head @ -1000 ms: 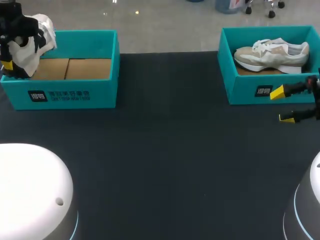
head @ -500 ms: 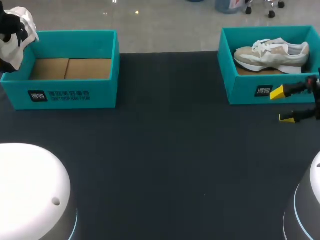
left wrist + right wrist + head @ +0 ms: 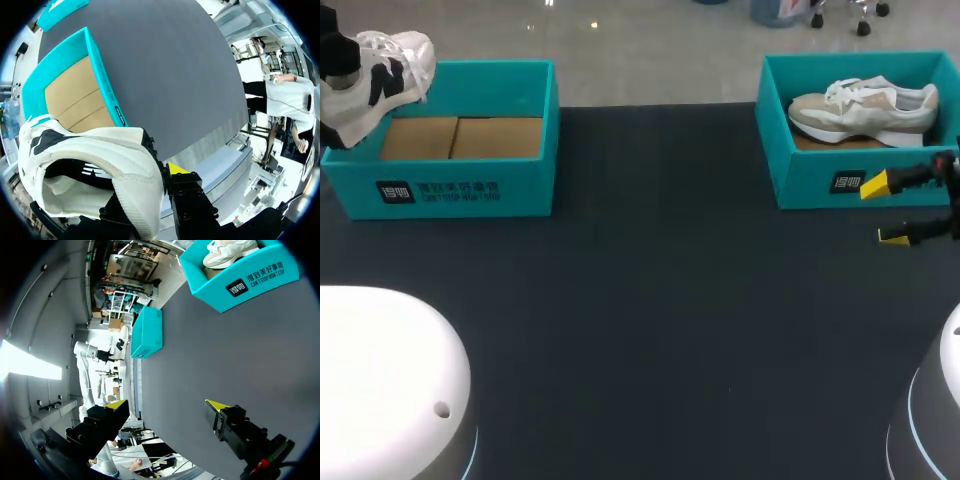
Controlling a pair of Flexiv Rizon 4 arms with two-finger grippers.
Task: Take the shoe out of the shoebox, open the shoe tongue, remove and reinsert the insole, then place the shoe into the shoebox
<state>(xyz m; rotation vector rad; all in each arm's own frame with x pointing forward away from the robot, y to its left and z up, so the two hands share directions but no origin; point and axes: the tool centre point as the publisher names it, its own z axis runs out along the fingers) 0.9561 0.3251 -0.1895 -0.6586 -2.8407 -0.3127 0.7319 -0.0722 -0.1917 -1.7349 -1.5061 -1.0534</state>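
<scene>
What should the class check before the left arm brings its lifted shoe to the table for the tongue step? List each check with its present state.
1. White-and-black sneaker out of the left teal cardboard shoebox: ok, it is held above the box's left end.
2. Left gripper shut on the sneaker: ok, though only one yellow tip shows.
3. Right gripper open and free to help: ok.
4. Right gripper apart from the right teal shoebox, which holds the beige sneaker: ok.
5. Tongue opened: cannot tell.
6. Insole seated: cannot tell, as it is hidden inside the sneaker.
</scene>
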